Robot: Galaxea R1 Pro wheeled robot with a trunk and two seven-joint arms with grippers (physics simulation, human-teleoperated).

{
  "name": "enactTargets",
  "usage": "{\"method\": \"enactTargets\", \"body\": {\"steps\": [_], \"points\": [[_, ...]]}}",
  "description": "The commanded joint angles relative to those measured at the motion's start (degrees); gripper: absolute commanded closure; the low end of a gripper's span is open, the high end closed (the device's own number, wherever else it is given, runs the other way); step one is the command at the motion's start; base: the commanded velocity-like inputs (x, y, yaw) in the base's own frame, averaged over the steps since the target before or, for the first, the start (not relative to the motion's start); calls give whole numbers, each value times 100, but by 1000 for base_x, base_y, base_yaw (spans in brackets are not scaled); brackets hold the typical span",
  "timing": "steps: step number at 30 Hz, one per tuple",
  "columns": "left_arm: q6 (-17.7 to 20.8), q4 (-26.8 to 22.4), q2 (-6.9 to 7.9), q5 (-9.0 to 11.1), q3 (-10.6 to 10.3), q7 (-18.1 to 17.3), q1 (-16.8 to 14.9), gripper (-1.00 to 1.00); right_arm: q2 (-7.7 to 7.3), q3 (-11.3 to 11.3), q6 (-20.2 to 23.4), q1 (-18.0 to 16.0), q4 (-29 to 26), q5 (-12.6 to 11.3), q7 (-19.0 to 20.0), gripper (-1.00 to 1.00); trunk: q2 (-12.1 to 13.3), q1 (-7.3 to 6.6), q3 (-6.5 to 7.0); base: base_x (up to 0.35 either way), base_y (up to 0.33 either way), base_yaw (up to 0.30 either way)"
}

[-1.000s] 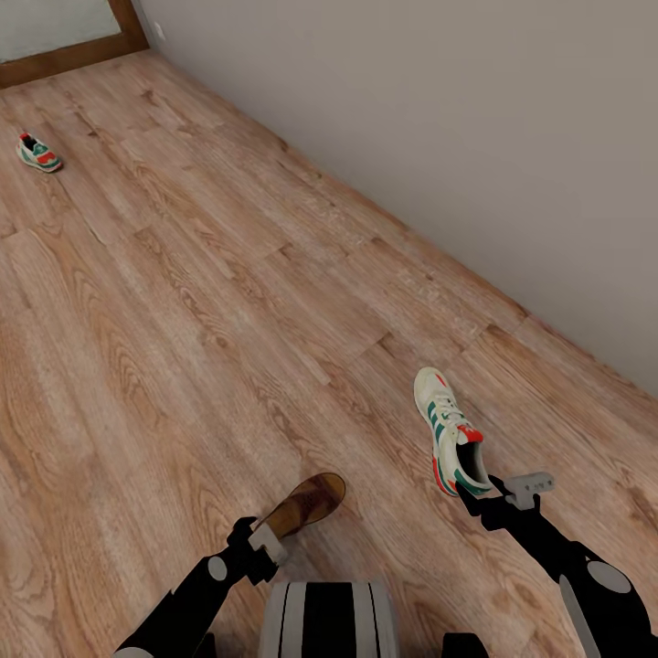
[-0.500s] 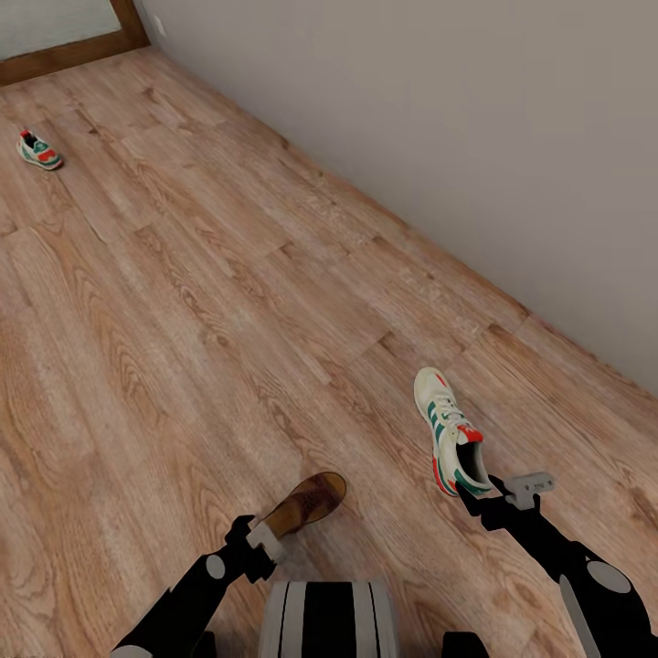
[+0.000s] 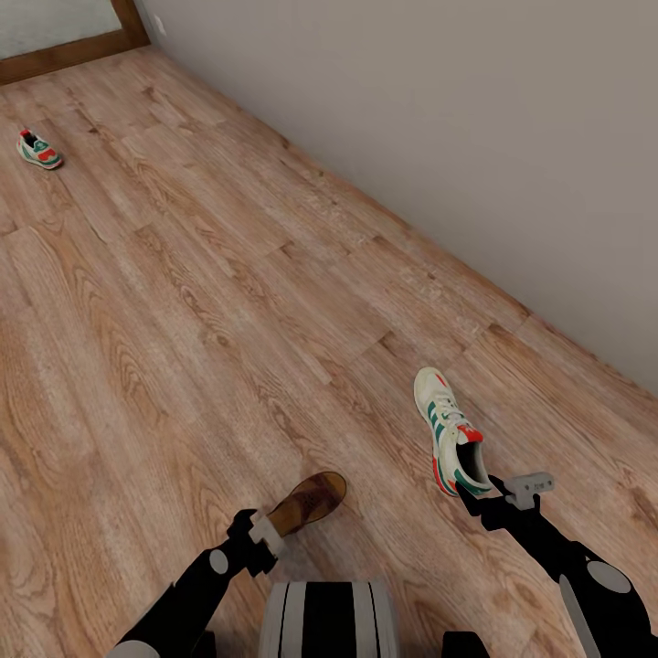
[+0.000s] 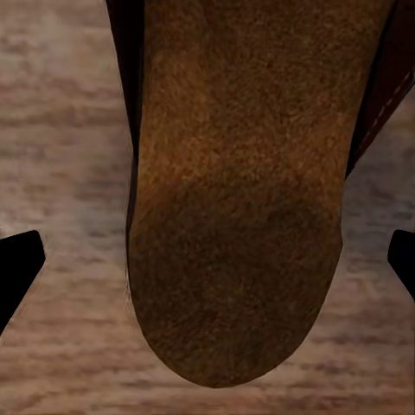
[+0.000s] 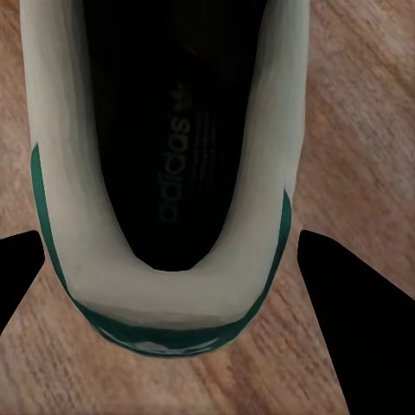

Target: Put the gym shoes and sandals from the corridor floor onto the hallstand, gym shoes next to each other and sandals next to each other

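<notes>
Glossy black arms (image 3: 557,553) with grey round joints flank a grey, black-striped trunk (image 3: 329,617).

The left arm (image 3: 196,585) sits almost exactly where it was a second ago, its pincer (image 3: 265,533) still at the brown sandal (image 3: 309,503).

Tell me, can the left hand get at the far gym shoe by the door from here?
Probably not: the far gym shoe lies well down the corridor floor, and the left hand sits at the sandal.
</notes>
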Motion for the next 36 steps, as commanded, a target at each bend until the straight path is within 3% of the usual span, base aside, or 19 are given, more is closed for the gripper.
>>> {"method": "enactTargets", "body": {"steps": [1,9,21,26,36], "points": [[32,-50,1,-42,-2,-25,2,-100,1,-9,36,-2,-8,0,35,100,-1,-1,-3,0,0,0],[35,-123,3,-61,4,-25,1,-100,6,-9,36,-2,6,0,35,100,-1,-1,-7,0,0,0],[35,-129,-6,-62,7,-25,-4,-100,2,-9,36,-2,8,0,35,100,-4,4,-106,0,0,0],[35,-129,-6,-62,7,-25,-4,-100,6,-9,36,-2,8,0,35,100,-11,17,-226,0,0,0],[35,-138,-6,-62,7,-25,-4,-100,4,-9,36,-2,8,0,35,100,-11,17,-280,0,0,0]]}}
